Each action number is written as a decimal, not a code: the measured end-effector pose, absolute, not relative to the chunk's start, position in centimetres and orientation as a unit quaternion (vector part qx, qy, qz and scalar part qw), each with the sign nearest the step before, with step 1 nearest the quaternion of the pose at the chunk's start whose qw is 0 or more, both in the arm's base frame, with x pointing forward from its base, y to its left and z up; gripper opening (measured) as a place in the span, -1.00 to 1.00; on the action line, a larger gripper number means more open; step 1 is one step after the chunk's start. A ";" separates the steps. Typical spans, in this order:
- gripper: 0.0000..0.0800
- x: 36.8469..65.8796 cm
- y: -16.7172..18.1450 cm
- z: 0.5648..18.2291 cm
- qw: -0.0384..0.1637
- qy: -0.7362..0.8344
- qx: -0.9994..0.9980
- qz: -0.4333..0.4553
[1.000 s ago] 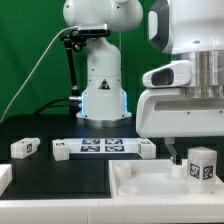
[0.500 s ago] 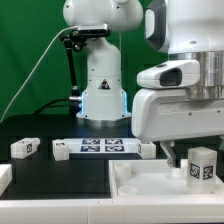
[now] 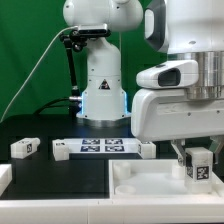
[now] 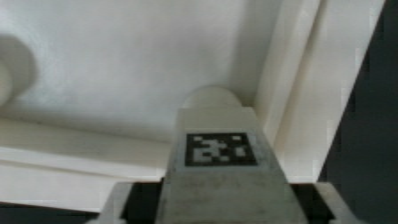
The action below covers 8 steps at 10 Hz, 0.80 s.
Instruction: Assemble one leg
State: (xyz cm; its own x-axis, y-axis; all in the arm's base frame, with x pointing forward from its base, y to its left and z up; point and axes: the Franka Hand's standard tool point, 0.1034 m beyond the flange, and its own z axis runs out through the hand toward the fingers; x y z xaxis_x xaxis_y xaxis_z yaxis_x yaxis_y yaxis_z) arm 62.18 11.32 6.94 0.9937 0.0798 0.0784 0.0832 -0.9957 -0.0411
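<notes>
The wrist view shows the pincer (image 4: 214, 205) clamped on the leg (image 4: 221, 150), one dark finger (image 4: 128, 203) on each side, the marker tag facing the camera. Only the exterior view shows the marker board (image 3: 104, 148) and another small white block (image 3: 26, 148) on the black worktop (image 3: 60, 175). The held leg (image 3: 197, 165) stands upright over the right corner of the white tray (image 3: 140, 185), near its raised edge.

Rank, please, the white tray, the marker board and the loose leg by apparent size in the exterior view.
1. White tray, cut off by the frame's edge.
2. Marker board.
3. Loose leg.
The tray sits nearer the camera, which exaggerates its lead.
</notes>
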 end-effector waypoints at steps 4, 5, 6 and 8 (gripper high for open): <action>-0.28 62.1 11.6 6.8 0.038 0.196 -0.979 -0.042; -0.27 62.1 11.2 6.8 0.036 0.243 -0.968 -0.043; -0.26 62.0 10.6 6.8 0.034 0.274 -0.960 -0.043; -0.25 61.9 10.1 6.8 0.028 0.343 -0.938 -0.044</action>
State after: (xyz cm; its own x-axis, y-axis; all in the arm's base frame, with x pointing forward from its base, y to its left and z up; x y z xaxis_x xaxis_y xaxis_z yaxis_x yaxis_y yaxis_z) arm 61.91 10.10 6.82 0.7615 -0.6451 0.0626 -0.6402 -0.7637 -0.0833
